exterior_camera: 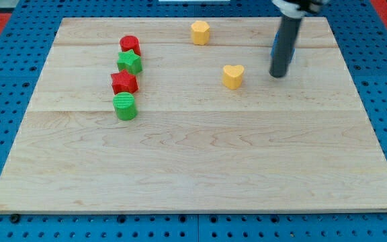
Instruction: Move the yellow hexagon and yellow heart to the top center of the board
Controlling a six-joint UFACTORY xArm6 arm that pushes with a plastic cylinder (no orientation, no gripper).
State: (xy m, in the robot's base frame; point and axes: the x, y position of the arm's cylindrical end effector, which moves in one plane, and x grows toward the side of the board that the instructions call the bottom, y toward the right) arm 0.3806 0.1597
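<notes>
The yellow hexagon (200, 32) sits near the top edge of the board, close to the centre. The yellow heart (232, 76) lies lower and to the right of it, apart from it. My tip (278, 74) rests on the board to the right of the yellow heart, a short gap away, at about the same height in the view. The rod stands in front of the blue blocks (274, 46) and hides most of them.
At the view's left a column of blocks runs downward: a red block (130, 45), a green star (130, 62), a red star (123, 83) and a green cylinder (124, 106). The wooden board (193, 168) lies on a blue pegboard surface.
</notes>
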